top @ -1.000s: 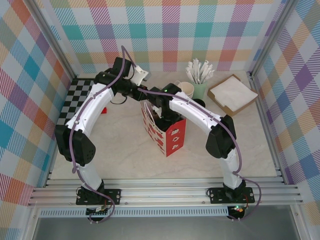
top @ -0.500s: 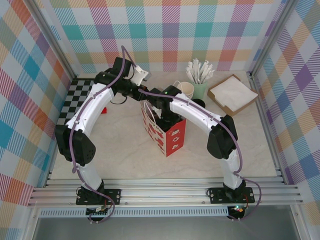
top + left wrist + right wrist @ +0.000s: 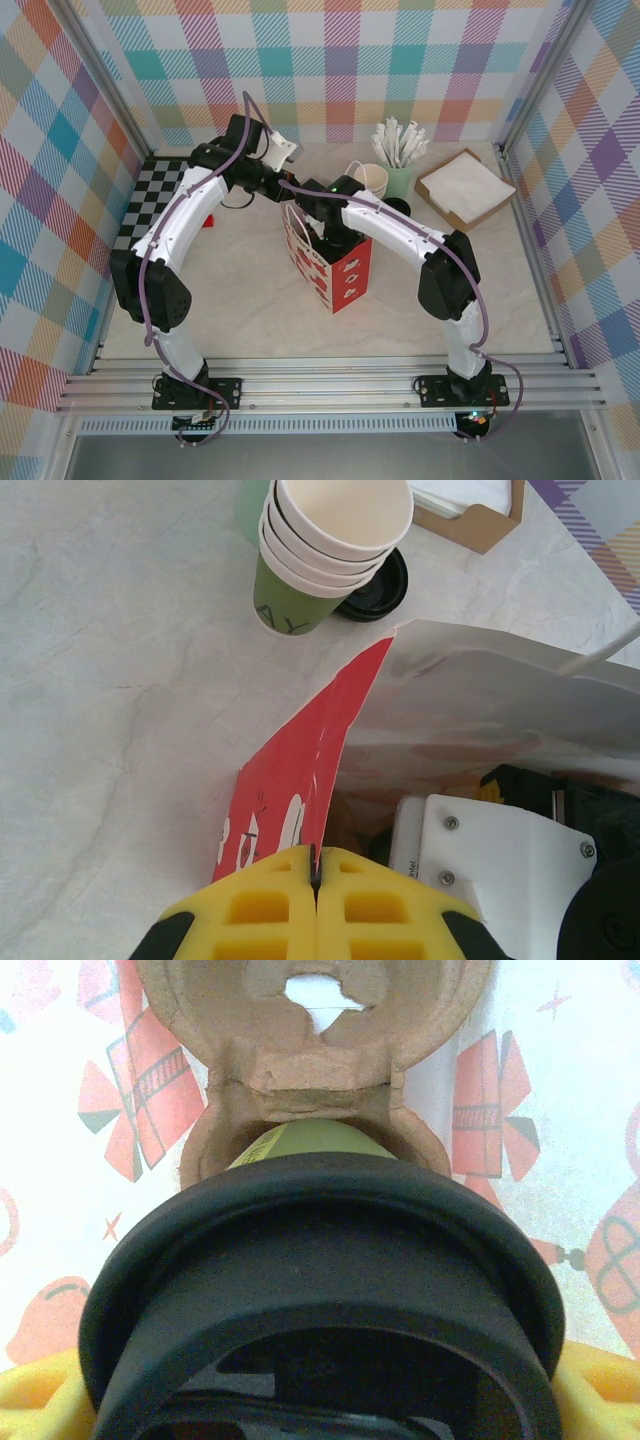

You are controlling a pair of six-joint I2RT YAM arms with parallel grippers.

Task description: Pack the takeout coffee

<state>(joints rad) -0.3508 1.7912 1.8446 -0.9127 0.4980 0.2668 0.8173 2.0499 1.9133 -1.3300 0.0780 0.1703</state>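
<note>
The left gripper (image 3: 316,868) is pinched shut on the top edge of the red paper bag (image 3: 295,770), which stands on the counter (image 3: 120,680). The right gripper (image 3: 320,1400) reaches inside the bag. Its yellow fingers (image 3: 35,1405) clamp either side of the takeout coffee (image 3: 320,1260) — black lid up, green cup against the brown cardboard carrier (image 3: 320,1070).

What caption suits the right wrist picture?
The right gripper holds the black-lidded green coffee cup, seated in its cardboard carrier, against the gift-printed bag.
</note>
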